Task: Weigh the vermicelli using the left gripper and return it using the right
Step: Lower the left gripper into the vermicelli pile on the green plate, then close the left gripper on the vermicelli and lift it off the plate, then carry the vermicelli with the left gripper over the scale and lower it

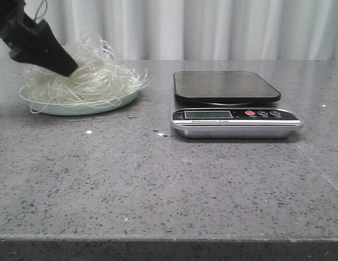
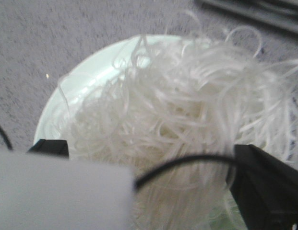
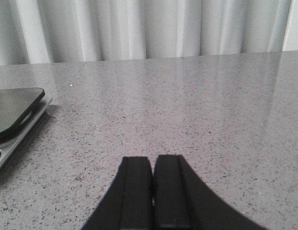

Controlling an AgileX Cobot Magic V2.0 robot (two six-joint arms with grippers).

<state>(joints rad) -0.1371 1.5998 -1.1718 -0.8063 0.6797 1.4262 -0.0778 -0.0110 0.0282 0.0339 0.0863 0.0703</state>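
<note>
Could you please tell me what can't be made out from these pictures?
- Scale display reading: too small in the front view.
- Left gripper tip: beside the vermicelli; contact unclear.
- Plate near side: hidden by noodles, left wrist view.
- Scale: cut off by the right wrist view's edge.

- Desk [image 1: 158,185]: grey speckled stone-look surface, a few small pale flecks near the middle.
- Plate [image 1: 76,107]: pale green, shallow, round, at the left of the desk.
- Kitchen scale [image 1: 234,117]: right of centre, well apart from the plate; black platform [image 1: 226,86] on a silver base, display and a red button on its front panel.
- Curtain [image 1: 212,27]: white, pleated, behind the desk.
</note>
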